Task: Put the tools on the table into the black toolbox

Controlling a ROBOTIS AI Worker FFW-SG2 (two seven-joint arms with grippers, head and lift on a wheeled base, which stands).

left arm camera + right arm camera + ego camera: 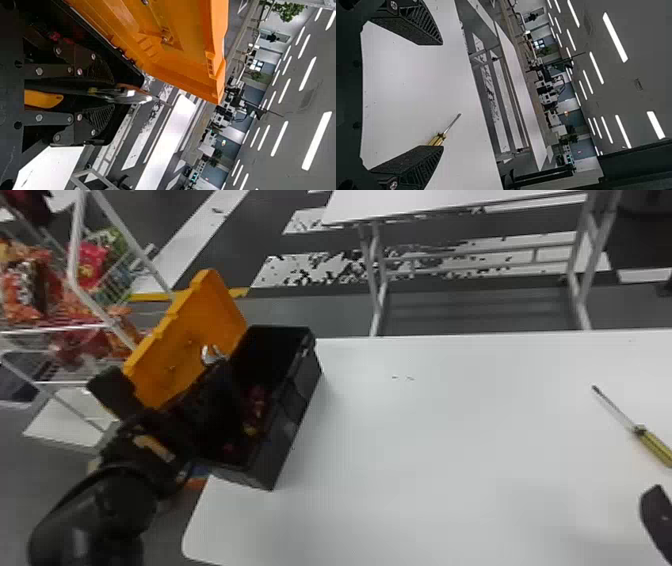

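Two short of done, seemingly, clamped a metal tool in the left claw at the black toolbox, with a screwdriver untouched near the spread right claw.

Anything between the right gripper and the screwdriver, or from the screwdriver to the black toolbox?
Nothing visible stands between the right gripper and the screwdriver, nor across the table. At the black toolbox, the left gripper, holding a metal tool, partly covers the opening.

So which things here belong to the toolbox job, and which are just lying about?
For the job:
- screwdriver on the table
- metal tool in the left gripper
- open black toolbox

Just about:
- packets on the wire rack
- far table
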